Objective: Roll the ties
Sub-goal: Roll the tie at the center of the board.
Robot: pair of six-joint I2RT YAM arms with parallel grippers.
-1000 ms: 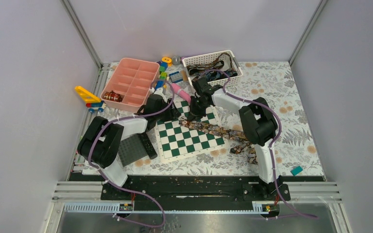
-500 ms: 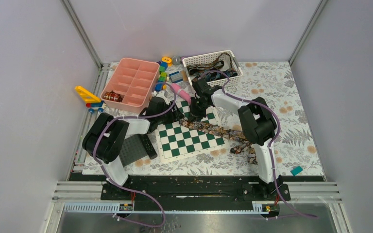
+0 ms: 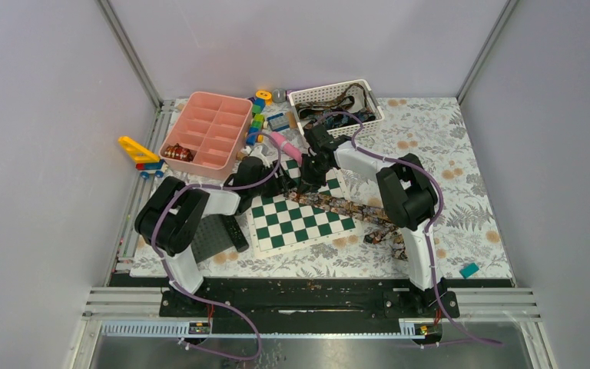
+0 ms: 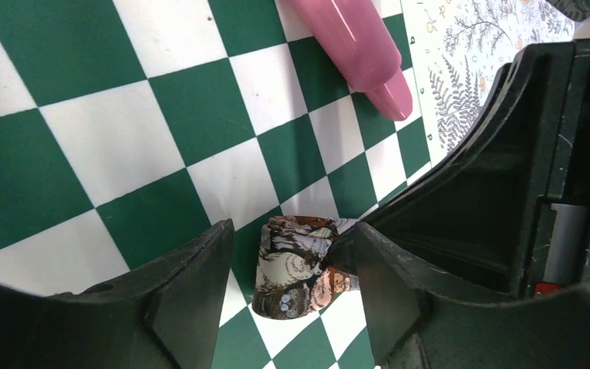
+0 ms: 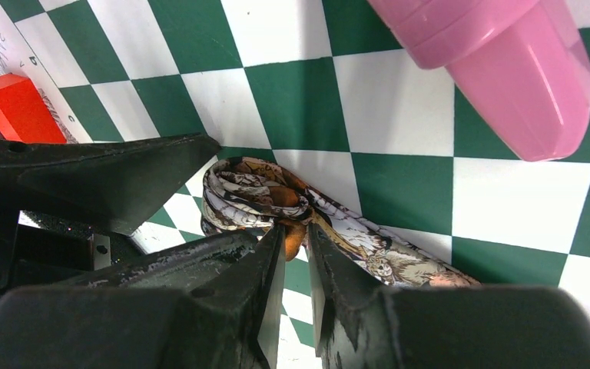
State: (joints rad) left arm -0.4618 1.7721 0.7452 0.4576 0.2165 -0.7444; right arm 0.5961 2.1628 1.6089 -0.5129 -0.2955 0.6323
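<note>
Pinch first: your right claw is pressed together on the tie, gripping the edge of its small coil near the far edge of the board. Your left claw is spread, one finger on either side of that coil. The fabric looks soft, light and slick, and will likely unwind if freed. Take the coil by its flanks, not the loose tail. A pink tube lies near.

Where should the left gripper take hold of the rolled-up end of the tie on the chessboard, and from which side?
Probably the coil's outer wraps, from its left side, opposite the right gripper pinching its edge. It is small and loose, and the left gripper stands open astride it.
</note>
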